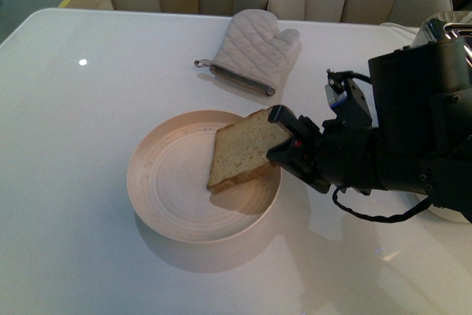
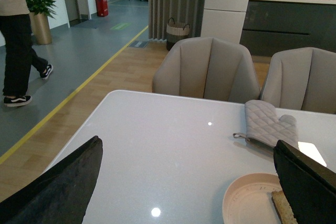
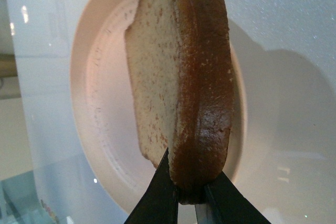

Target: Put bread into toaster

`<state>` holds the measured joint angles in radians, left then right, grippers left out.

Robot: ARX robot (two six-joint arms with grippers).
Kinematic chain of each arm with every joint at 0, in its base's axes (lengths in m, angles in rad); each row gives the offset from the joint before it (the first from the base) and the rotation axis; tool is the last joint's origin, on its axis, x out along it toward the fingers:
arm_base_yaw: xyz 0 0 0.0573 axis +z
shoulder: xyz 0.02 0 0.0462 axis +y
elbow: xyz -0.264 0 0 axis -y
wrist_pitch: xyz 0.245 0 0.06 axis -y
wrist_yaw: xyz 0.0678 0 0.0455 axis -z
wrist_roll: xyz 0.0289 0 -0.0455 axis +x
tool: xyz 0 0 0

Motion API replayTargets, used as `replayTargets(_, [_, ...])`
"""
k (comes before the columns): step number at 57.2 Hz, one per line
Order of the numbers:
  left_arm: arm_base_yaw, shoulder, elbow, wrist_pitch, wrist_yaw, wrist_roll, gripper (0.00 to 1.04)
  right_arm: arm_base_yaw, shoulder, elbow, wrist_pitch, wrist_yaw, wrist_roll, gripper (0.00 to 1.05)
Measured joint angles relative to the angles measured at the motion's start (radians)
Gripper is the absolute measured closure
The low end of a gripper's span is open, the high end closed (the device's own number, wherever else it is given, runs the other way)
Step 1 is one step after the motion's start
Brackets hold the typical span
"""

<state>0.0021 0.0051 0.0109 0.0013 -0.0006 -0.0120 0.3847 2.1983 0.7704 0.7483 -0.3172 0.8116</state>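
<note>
The right wrist view, closest in, shows what the front view only hints at. The black right gripper (image 3: 190,195) has its two fingers pinched on the dark brown crust of the tan slice of sandwich bread (image 3: 178,77). The slice stands on edge over the round cream plate (image 3: 92,103).

In the front view the slice is tilted, its lower corner down inside the plate and its upper edge in the grip near the plate's right rim. Whether that corner touches the plate I cannot tell. The plate sits near the middle of the glossy white table (image 1: 74,108).

Only the left wrist view shows the left gripper (image 2: 184,187), its dark fingers spread wide apart above the table.

Farther back, a quilted grey oven mitt (image 1: 254,49) lies flat towards the table's far edge. The boxy white toaster with a chrome top (image 1: 442,31) stands at the table's right edge, largely hidden behind the right arm. Beyond the far edge stand beige upholstered chairs (image 2: 207,69).
</note>
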Motion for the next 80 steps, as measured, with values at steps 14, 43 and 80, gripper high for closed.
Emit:
replayTargets(14, [0.000,0.000,0.000,0.000,0.000,0.000,0.07,-0.042,-0.109,-0.058,0.105,-0.006,0.016,1.02])
replayTargets(43, [0.000,0.000,0.000,0.000,0.000,0.000,0.07,-0.299,-0.623,-0.141,-0.047,-0.069,-0.053,1.02])
replayTargets(80, [0.000,0.000,0.000,0.000,0.000,0.000,0.07,-0.505,-1.061,0.203,-0.962,0.207,-0.893,1.02])
